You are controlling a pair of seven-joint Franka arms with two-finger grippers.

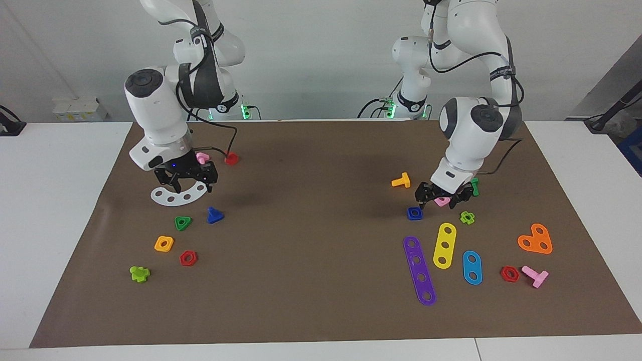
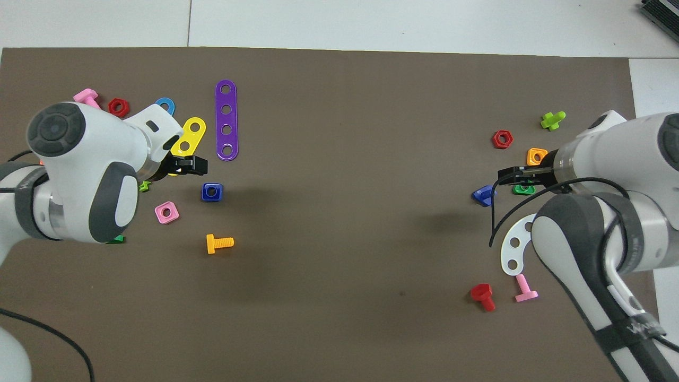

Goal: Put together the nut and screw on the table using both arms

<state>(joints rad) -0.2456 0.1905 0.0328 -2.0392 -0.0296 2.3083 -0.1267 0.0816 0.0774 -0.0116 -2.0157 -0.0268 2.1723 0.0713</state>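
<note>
The nut [image 1: 414, 213] lies flat on the mat [image 1: 311, 281] toward the left arm's end, the screw [image 1: 214, 215] toward the right arm's end. The left gripper [image 1: 441, 196], fingers spread and empty, hangs over the pink nut [image 2: 166, 212] just beside it. The right gripper [image 1: 186, 178], also spread, hangs near the screw; the screw sits with its head on the mat and stem tilted up.

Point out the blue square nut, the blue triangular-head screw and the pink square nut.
blue square nut [image 2: 212, 192], overhead view, rim beside its hole.
blue triangular-head screw [image 1: 214, 216], facing view, head.
pink square nut [image 2: 166, 213], overhead view, rim.
</note>
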